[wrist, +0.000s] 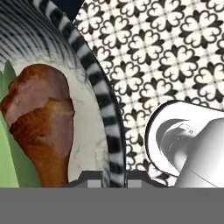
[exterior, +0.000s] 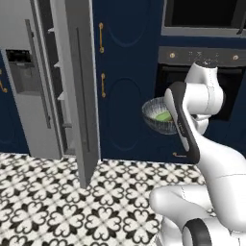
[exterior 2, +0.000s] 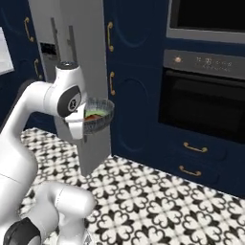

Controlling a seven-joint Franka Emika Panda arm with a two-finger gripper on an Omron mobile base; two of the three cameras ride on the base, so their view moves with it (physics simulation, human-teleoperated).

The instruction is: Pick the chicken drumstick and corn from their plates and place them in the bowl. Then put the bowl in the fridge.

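Claw [wrist: 114,177] clenched on bowl [wrist: 103,109] rim | bowl upright | chicken drumstick [wrist: 41,127] lengthwise inside

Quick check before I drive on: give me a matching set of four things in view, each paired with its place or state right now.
Things:
1. bowl
2. chicken drumstick
3. fridge door
4. gripper

Places or states:
A. standing open, shelves showing behind it
B. lying inside the bowl, next to something green
C. shut on the bowl's rim
D. carried in the air above the patterned floor, in front of the navy cabinets

Pairs: 1-D, 2-B, 3-A, 4-C
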